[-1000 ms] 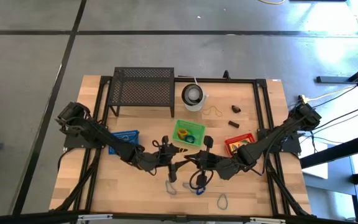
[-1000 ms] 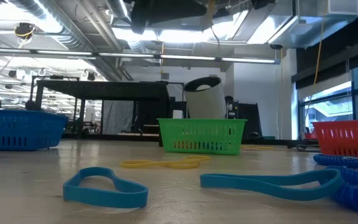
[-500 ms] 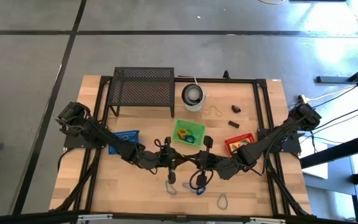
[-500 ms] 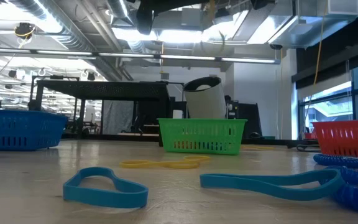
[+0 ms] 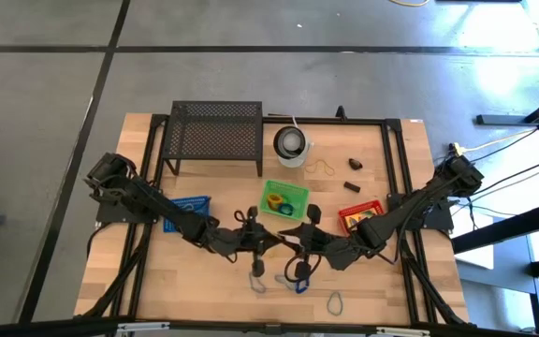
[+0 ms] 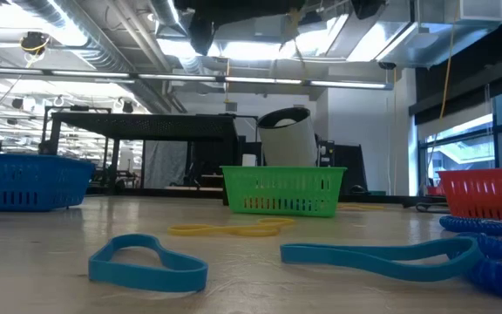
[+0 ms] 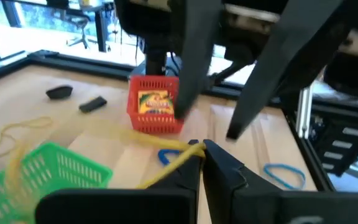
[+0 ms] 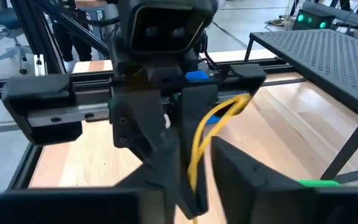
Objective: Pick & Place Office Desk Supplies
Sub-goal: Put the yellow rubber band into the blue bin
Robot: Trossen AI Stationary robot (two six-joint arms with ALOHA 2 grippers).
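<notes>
My two grippers meet above the middle of the table, near the green basket. A yellow rubber band hangs between them. My left gripper is shut on it. My right gripper faces it with its fingers apart on either side of the band's loop. The band runs close along one right finger; whether it touches, I cannot tell. Blue bands and another yellow band lie flat on the table. My left gripper pinches the yellow band's end between its two fingertips, coming about level from the table's left. The rest of the band trails off from the tips toward the table's back, lifted clear of the table.
A blue basket stands left of centre. A red basket with a crayon box stands to the right. At the back are a black mesh rack, a white cup, a thin yellow band and two black clips. A blue coil lies near the front.
My left gripper has barely moved, still close to my right gripper. The things on the table have stayed where they were.
</notes>
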